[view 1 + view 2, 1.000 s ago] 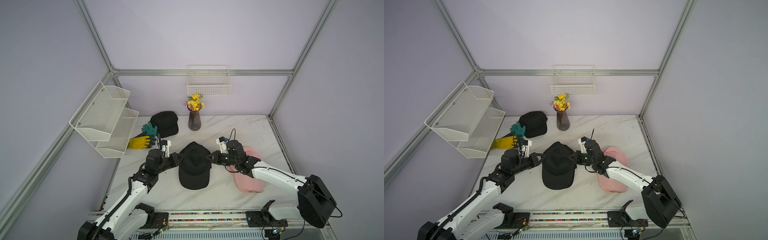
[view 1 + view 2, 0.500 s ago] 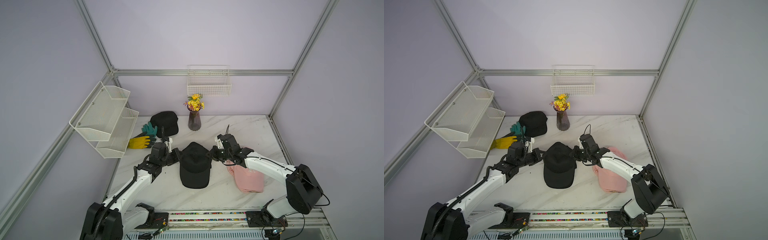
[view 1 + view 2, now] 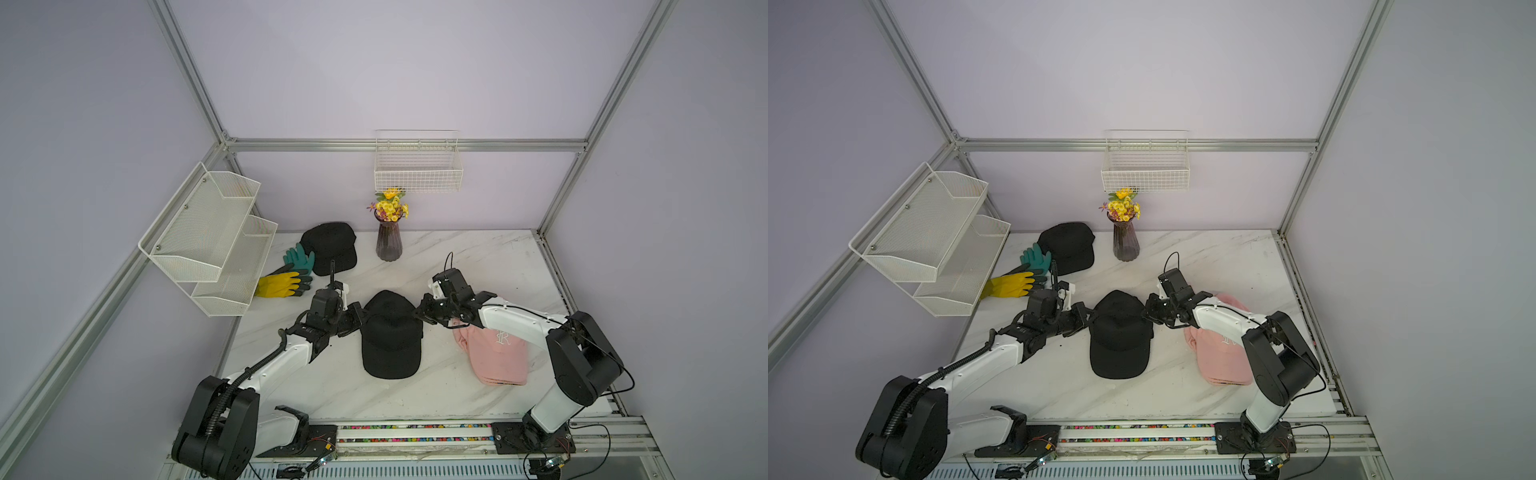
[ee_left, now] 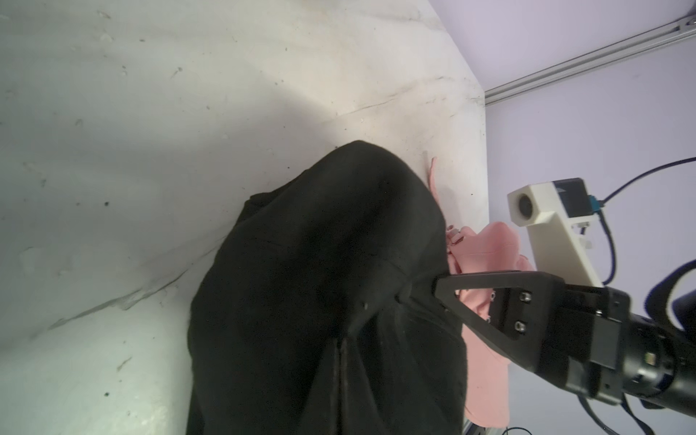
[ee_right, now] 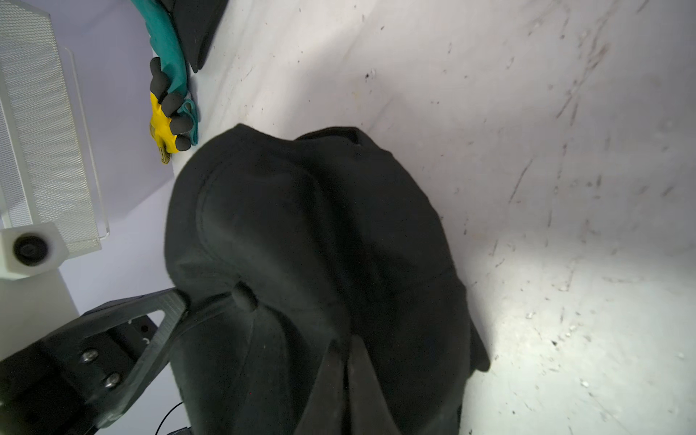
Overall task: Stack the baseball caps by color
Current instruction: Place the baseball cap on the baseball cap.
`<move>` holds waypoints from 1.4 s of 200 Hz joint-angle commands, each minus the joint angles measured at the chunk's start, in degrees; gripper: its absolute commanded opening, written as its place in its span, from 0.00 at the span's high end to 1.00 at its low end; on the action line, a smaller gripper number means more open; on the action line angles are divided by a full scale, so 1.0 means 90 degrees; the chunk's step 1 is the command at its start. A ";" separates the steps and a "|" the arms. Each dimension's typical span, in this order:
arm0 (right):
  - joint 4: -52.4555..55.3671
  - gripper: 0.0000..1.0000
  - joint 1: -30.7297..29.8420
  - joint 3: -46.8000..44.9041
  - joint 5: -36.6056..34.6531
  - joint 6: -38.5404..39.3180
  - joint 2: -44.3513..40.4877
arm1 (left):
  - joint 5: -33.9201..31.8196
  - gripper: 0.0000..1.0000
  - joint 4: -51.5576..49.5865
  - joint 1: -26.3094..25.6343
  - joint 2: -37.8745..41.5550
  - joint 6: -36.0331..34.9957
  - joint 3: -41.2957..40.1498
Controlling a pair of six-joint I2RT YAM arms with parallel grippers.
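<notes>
Top views, both read with the arm bases at 6 o'clock, give us the black cap (image 3: pixel 390 336) at the centre of the counter (image 3: pixel 332 386). Its brim lies nearest the bases at 6 and its crown at 12, so its long axis runs 6 to 12. Just beyond the brim, the left pincer (image 3: pixel 362 318) meets the crown's side at 9 o'clock and the right pincer (image 3: pixel 417 313) meets it at 3; both arms are about equally near.

From the right wrist view we see that pincer's fingers (image 5: pixel 367 388) almost together with black cloth nipped between them. The left wrist view shows the same narrow nip, so we read both as clamped on the cap's sides. We cannot tell whether a second cap nests beneath it.

The pink caps (image 3: pixel 498 353) sit piled at the cap's 4 o'clock, under the right arm. Farthest, at 11 o'clock, lies the other black cap (image 3: pixel 330 247), beside the gloves (image 3: pixel 286 284). We judge the coming move turns on the cap at the centre, not that 11 o'clock line, which lies on the left arm's side.
</notes>
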State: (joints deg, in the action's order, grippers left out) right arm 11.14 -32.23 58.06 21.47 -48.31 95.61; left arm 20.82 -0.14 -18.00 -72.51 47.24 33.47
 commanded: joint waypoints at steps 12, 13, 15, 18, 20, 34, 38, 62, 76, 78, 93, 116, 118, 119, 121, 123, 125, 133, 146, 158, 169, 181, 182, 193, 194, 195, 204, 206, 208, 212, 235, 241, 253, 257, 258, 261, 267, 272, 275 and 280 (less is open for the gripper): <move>-0.0027 0.65 0.0055 0.0021 -0.0188 0.0362 -0.0005 | 0.0084 0.62 0.0745 0.0103 -0.0393 -0.0094 -0.0279; -0.0046 0.64 0.0055 0.0017 -0.0174 0.0370 -0.0017 | 0.0101 0.61 0.0756 0.0104 -0.0397 -0.0088 -0.0281; -0.0080 0.60 0.0055 0.0009 -0.0143 0.0388 -0.0040 | 0.0112 0.59 0.0767 0.0105 -0.0387 -0.0080 -0.0281; -0.0133 0.56 0.0055 -0.0001 -0.0099 0.0405 -0.0089 | 0.0131 0.57 0.0786 0.0105 -0.0378 -0.0083 -0.0284; -0.0163 0.54 0.0051 -0.0005 -0.0081 0.0426 -0.0121 | 0.0136 0.55 0.0787 0.0103 -0.0365 -0.0083 -0.0290; -0.0151 0.39 0.0056 -0.0031 -0.0212 0.0571 -0.0402 | 0.0057 0.43 0.0766 0.0104 -0.0146 -0.0097 -0.0318; -0.0090 0.37 0.0051 -0.0036 -0.0313 0.0627 -0.0476 | 0.0001 0.40 0.0746 0.0102 -0.0041 -0.0107 -0.0328; 0.0107 0.27 0.0051 -0.0202 -0.0982 0.0906 -0.1199 | -0.0344 0.19 0.0440 0.0130 0.0677 -0.0322 -0.0297; -0.0218 0.23 0.0009 -0.0511 -0.1009 0.1019 -0.1654 | -0.0506 0.12 0.0225 0.0125 0.1136 -0.0545 -0.0235; -0.0255 0.23 -0.0005 -0.0557 -0.1014 0.1027 -0.1709 | -0.0531 0.11 0.0195 0.0125 0.1200 -0.0575 -0.0221; -0.0462 0.21 -0.0199 -0.0846 -0.1046 0.1140 -0.2103 | -0.0589 0.06 0.0028 0.0084 0.1617 -0.0776 -0.0203; -0.0622 0.18 -0.0755 -0.1109 -0.1390 0.1494 -0.2187 | -0.0858 0.00 -0.0051 -0.0171 0.1984 -0.1110 -0.0350; -0.0622 0.18 -0.0794 -0.1112 -0.1424 0.1540 -0.2157 | -0.0914 0.00 -0.0057 -0.0205 0.1990 -0.1170 -0.0370; -0.0622 0.18 -0.0804 -0.1111 -0.1446 0.1555 -0.2147 | -0.0945 0.00 -0.0060 -0.0216 0.1991 -0.1188 -0.0379; -0.0615 0.18 -0.0845 -0.1110 -0.1485 0.1581 -0.2125 | -0.1009 0.00 -0.0059 -0.0251 0.1990 -0.1226 -0.0394; -0.0613 0.18 -0.0878 -0.1102 -0.1526 0.1602 -0.2090 | -0.1064 0.00 -0.0054 -0.0274 0.1987 -0.1267 -0.0408; -0.0617 0.18 -0.0905 -0.1101 -0.1561 0.1639 -0.2043 | -0.1129 0.00 -0.0048 -0.0309 0.1984 -0.1312 -0.0426; -0.0702 0.18 -0.0981 -0.1090 -0.1718 0.1817 -0.1925 | -0.1352 0.00 0.0059 -0.0370 0.1875 -0.1454 -0.0506; -0.1054 0.18 -0.1009 -0.1109 -0.2156 0.2196 -0.1409 | -0.1563 0.00 0.0491 -0.0381 0.1584 -0.1540 -0.0627; -0.1371 0.18 -0.1010 -0.1074 -0.2655 0.2488 -0.0941 | -0.1701 0.00 0.0968 -0.0382 0.1108 -0.1587 -0.0649; -0.1453 0.18 -0.1009 -0.0912 -0.2876 0.2539 -0.0500 | -0.1778 0.00 0.1321 -0.0383 0.0608 -0.1649 -0.0556; -0.1530 0.18 -0.1009 -0.0847 -0.2859 0.2549 -0.0206 | -0.1676 0.00 0.1432 -0.0391 0.0063 -0.1740 -0.0331; -0.1555 0.18 -0.1009 -0.0861 -0.2838 0.2538 -0.0185 | -0.1668 0.00 0.1432 -0.0392 0.0017 -0.1751 -0.0306; -0.1893 0.18 -0.1018 -0.1099 -0.2693 0.2359 -0.0064 | -0.1556 0.00 0.1549 -0.0431 -0.0376 -0.1820 -0.0194; -0.1922 0.18 -0.1018 -0.1129 -0.2681 0.2350 -0.0061 | -0.1554 0.01 0.1564 -0.0441 -0.0393 -0.1821 -0.0194; -0.1951 0.18 -0.1023 -0.1144 -0.2670 0.2326 -0.0054 | -0.1557 0.01 0.1576 -0.0446 -0.0441 -0.1821 -0.0189; -0.2204 0.18 -0.1019 -0.1412 -0.2655 0.2181 -0.0038 | -0.1536 0.02 0.1693 -0.0483 -0.0697 -0.1817 -0.0182; -0.2255 0.18 -0.1019 -0.1466 -0.2654 0.2152 -0.0030 | -0.1543 0.02 0.1714 -0.0488 -0.0753 -0.1813 -0.0191; -0.2300 0.18 -0.1019 -0.1516 -0.2641 0.2123 -0.0029 | -0.1547 0.03 0.1747 -0.0497 -0.0803 -0.1812 -0.0201; -0.2374 0.18 -0.1019 -0.1606 -0.2644 0.2080 -0.0028 | -0.1568 0.04 0.1796 -0.0500 -0.0871 -0.1789 -0.0227; -0.2468 0.18 -0.1021 -0.1896 -0.2584 0.1901 -0.0085 | -0.1940 0.10 0.2110 -0.0509 -0.1418 -0.1509 -0.0529; -0.2447 0.18 -0.1023 -0.1922 -0.2542 0.1878 -0.0130 | -0.2004 0.11 0.2160 -0.0510 -0.1510 -0.1466 -0.0599; -0.2313 0.18 -0.1028 -0.1904 -0.2458 0.1855 -0.0332 | -0.2030 0.11 0.2202 -0.0510 -0.1613 -0.1422 -0.0633; -0.2264 0.18 -0.1028 -0.1883 -0.2454 0.1844 -0.0431 | -0.2020 0.12 0.2226 -0.0510 -0.1616 -0.1416 -0.0649; -0.2244 0.18 -0.1028 -0.1882 -0.2454 0.1838 -0.0459 | -0.2015 0.12 0.2229 -0.0510 -0.1614 -0.1409 -0.0646; -0.2193 0.18 -0.1028 -0.1861 -0.2437 0.1825 -0.0546 | -0.1998 0.12 0.2246 -0.0510 -0.1598 -0.1403 -0.0653; -0.2103 0.18 -0.1028 -0.1821 -0.2430 0.1828 -0.0708 | -0.1952 0.12 0.2261 -0.0510 -0.1528 -0.1415 -0.0644; -0.2051 0.18 -0.1028 -0.1777 -0.2413 0.1838 -0.0890 | -0.1910 0.11 0.2257 -0.0510 -0.1430 -0.1412 -0.0630; -0.2024 0.18 -0.1030 -0.1748 -0.2400 0.1856 -0.0991 | -0.1854 0.11 0.2265 -0.0510 -0.1362 -0.1420 -0.0621; -0.1960 0.18 -0.1029 -0.1687 -0.2382 0.1902 -0.1127 | -0.1775 0.11 0.2278 -0.0510 -0.1196 -0.1443 -0.0599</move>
State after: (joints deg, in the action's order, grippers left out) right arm -9.93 -41.30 42.06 -0.58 -31.68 91.66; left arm 6.42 19.00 -22.63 -86.04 34.39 28.56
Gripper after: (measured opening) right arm 0.820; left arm 0.886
